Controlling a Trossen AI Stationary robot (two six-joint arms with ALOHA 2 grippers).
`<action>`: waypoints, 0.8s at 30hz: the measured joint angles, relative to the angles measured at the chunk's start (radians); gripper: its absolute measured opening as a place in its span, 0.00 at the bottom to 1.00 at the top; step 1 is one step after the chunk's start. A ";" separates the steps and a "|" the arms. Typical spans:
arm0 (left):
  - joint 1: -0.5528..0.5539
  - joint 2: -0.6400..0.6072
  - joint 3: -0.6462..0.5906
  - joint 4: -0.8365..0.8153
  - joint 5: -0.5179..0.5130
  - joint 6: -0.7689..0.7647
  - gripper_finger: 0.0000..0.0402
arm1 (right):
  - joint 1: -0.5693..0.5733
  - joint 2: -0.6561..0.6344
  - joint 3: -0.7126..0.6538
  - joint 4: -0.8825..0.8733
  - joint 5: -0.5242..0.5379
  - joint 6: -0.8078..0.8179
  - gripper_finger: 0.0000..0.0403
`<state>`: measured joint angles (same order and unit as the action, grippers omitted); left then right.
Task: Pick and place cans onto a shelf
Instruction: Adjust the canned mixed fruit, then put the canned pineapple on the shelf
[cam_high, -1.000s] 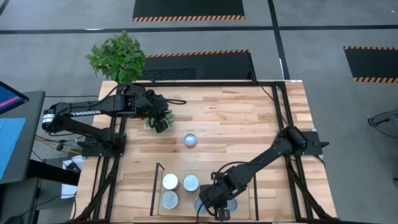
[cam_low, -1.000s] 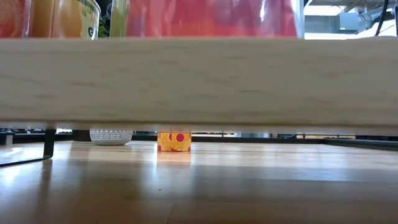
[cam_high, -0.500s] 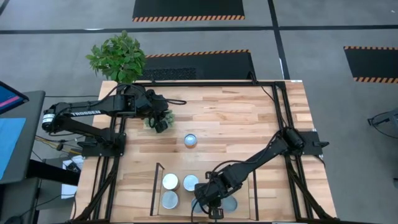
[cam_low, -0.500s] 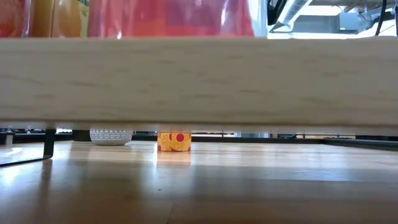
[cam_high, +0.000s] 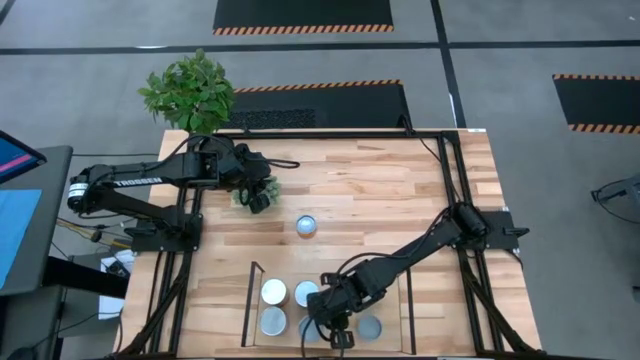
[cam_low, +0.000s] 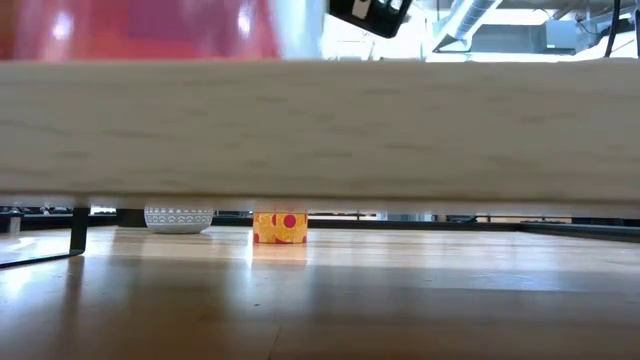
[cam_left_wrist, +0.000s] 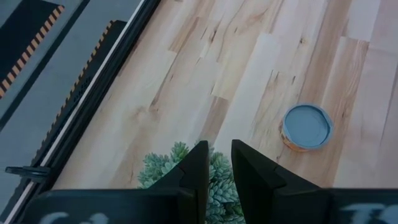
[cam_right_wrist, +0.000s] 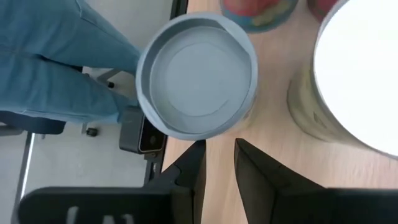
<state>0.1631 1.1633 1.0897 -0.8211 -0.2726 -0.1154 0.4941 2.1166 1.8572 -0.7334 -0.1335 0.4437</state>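
The wooden shelf (cam_high: 390, 300) stands at the table's near edge; its board fills the low view (cam_low: 320, 130). Several cans stand on it, among them a white-topped one (cam_high: 273, 291) and a blue-topped one (cam_high: 370, 327). My right gripper (cam_high: 335, 335) is part open low over the shelf, right behind a silvery-blue-topped can (cam_right_wrist: 198, 74) at the shelf's near edge. One loose can (cam_high: 306, 225) stands on the tabletop. My left gripper (cam_high: 258, 198) waits part open above a small plant (cam_left_wrist: 186, 177) at the far left. My right gripper's part-open fingertips (cam_right_wrist: 198, 149) stand against the lower side of the silvery-blue-topped can (cam_right_wrist: 205, 134), coming at it level from the table's right. The can stands upright on the shelf board. The exact touching spot is hidden under the can's rim.
A white-topped can (cam_right_wrist: 360, 74) stands close beside my right fingers, and two more cans (cam_right_wrist: 258, 12) farther on. A person's jeans (cam_right_wrist: 56, 62) show beyond the table's near edge. A larger potted plant (cam_high: 190, 90) stands at the far left corner.
My right gripper has gone toward the table's left edge along the shelf's near side, staying part open. The red-labelled can before it has slid leftward with it on the board. The blue-topped can on the shelf's right part has come out from under the arm.
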 joint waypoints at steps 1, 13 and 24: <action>0.000 0.000 0.000 0.000 0.000 0.000 0.15 | -0.001 0.000 0.000 0.006 0.000 -0.007 0.26; 0.000 0.000 0.000 0.000 0.000 -0.001 0.15 | -0.012 0.000 0.000 0.026 0.004 -0.008 0.26; 0.000 0.000 0.000 0.000 0.000 -0.002 0.15 | -0.012 0.000 0.000 -0.007 0.034 0.010 0.26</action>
<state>0.1635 1.1633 1.0897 -0.8211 -0.2722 -0.1173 0.4824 2.1166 1.8576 -0.7404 -0.0999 0.4533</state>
